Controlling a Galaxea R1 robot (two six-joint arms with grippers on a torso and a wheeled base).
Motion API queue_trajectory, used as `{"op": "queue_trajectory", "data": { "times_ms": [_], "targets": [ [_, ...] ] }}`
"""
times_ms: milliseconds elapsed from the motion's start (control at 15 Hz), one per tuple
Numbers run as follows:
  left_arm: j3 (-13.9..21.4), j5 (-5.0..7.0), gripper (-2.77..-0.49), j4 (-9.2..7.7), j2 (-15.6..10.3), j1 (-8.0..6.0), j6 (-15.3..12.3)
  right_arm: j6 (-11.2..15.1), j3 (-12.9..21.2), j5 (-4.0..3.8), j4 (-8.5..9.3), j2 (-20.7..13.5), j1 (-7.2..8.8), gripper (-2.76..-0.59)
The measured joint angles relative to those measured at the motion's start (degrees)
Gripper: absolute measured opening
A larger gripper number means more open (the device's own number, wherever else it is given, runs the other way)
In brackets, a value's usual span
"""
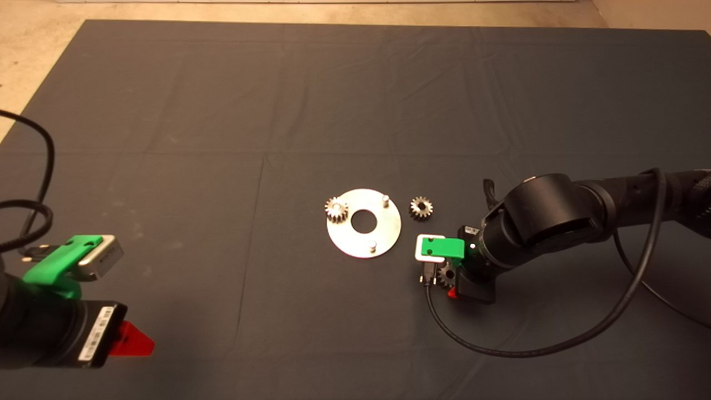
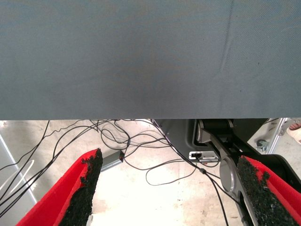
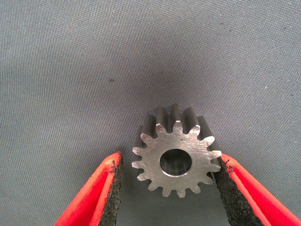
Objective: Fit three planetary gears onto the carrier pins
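My right gripper [image 1: 451, 282] is low over the mat [image 1: 222, 139], just beside the carrier disc [image 1: 364, 223], its fingers apart around a planetary gear [image 3: 176, 157]; one pad [image 3: 230, 193] touches the teeth, the other stands off. One gear [image 1: 336, 209] sits on a carrier pin; two pins [image 1: 385, 197] stand bare. Another gear [image 1: 421, 208] lies on the mat beside the disc. My left gripper [image 1: 130, 340] waits spread wide at the mat's near edge.
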Motion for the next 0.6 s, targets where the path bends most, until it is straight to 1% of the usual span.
{"op": "queue_trajectory", "data": {
  "times_ms": [267,333,400,600],
  "targets": [
    [0.0,0.0,-1.22,0.0,0.02,0.0,0.0,0.0,0.0,0.0,-0.11,0.0,-0.02,-1.98],
    [0.0,0.0,-1.22,0.0,0.02,0.02,0.0,0.0,0.0,0.0,-0.3,0.0,-0.05,-2.0],
    [0.0,0.0,-1.22,0.0,0.01,0.02,0.0,0.02,0.0,-0.04,-0.94,0.0,-0.19,-2.12],
    [0.0,0.0,-1.22,0.0,0.02,-0.01,0.0,0.02,0.02,0.0,-1.62,0.0,-0.33,-2.13]
  ]
}}
